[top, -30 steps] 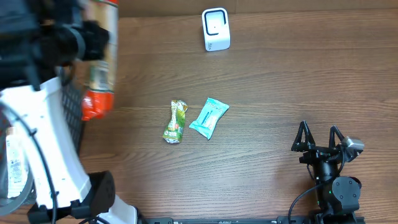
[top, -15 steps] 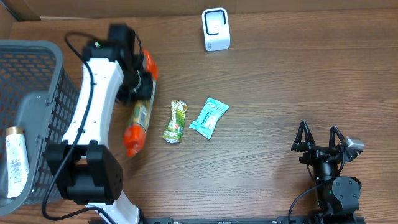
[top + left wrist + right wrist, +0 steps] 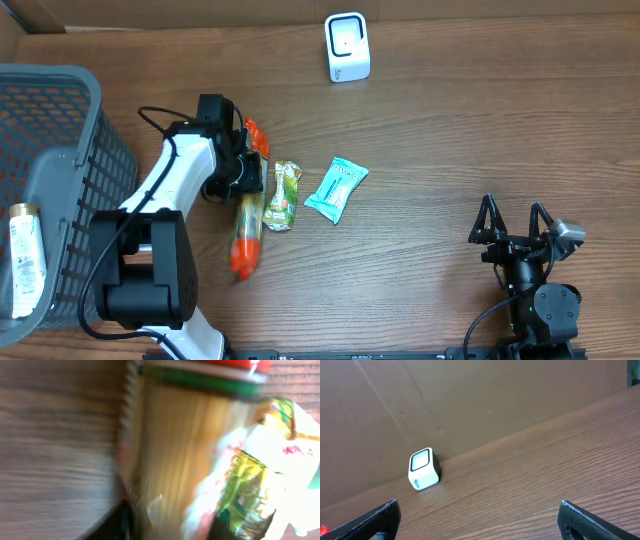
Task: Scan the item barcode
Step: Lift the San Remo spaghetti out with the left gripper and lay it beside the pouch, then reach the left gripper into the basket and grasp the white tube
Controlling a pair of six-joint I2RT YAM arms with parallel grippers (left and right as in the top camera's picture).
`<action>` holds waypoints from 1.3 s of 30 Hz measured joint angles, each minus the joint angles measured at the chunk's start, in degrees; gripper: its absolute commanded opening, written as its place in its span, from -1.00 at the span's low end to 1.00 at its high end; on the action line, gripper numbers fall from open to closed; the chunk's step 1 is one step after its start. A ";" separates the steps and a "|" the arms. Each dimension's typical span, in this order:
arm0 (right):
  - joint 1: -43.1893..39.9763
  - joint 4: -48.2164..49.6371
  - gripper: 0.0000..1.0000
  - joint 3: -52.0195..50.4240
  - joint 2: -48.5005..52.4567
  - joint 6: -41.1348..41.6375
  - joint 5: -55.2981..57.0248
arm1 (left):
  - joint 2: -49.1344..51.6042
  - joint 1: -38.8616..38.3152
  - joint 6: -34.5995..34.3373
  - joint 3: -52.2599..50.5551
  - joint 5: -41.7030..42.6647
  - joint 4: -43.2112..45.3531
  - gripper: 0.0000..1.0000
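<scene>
Overhead view of a wooden table (image 3: 450, 130) with two robot arms. The left gripper (image 3: 247, 174) sits across the middle of a long bottle (image 3: 245, 228) with a yellowish body and red-orange ends. The bottle lies on the table, one end reaching past the gripper toward the far edge, the other back toward the arm's base. Whether the jaws pinch the bottle or only straddle it cannot be told; the left wrist view is badly blurred, showing the bottle body close up. Just to this gripper's right, seemingly touching the bottle, lies a green packet (image 3: 282, 196), with a teal packet (image 3: 336, 188) beyond it. The white scanner (image 3: 347, 47) stands well ahead and right of the gripper. A grey basket (image 3: 60, 170) holding a white bottle (image 3: 25, 265) is to its left. The right gripper (image 3: 513, 222) rests far to the right, fingers spread wide with nothing between them.
</scene>
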 measured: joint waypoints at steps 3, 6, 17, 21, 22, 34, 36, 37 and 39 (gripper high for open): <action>0.00 0.00 1.00 0.00 0.00 0.02 0.00 | 0.00 0.00 -0.63 -0.09 2.12 -0.02 0.06; 0.00 0.02 1.00 0.00 0.00 0.02 0.00 | 0.00 0.00 -0.66 0.63 4.22 -2.01 0.10; 0.00 0.00 1.00 0.00 0.04 0.02 -0.02 | -1.66 0.85 0.79 33.29 7.13 -20.98 0.18; 0.00 -0.02 1.00 0.00 0.07 0.02 0.00 | -4.33 3.67 1.22 47.89 6.12 -27.69 0.25; 0.00 -0.02 1.00 0.00 0.04 0.02 -0.02 | -5.14 4.81 1.31 50.56 5.53 -28.87 0.26; 0.00 -0.02 1.00 0.00 0.04 0.04 0.00 | -9.46 33.64 0.35 57.40 0.94 -36.81 0.06; 0.00 -0.02 1.00 0.00 0.04 0.00 0.00 | -9.40 37.99 -0.44 55.89 0.70 -36.11 0.06; 0.00 0.00 1.00 0.00 0.04 0.02 0.00 | -9.35 40.09 -0.79 55.04 0.59 -35.50 0.06; 0.00 0.04 1.00 0.00 0.04 0.02 0.00 | -9.29 43.47 -1.20 53.59 0.22 -34.49 0.08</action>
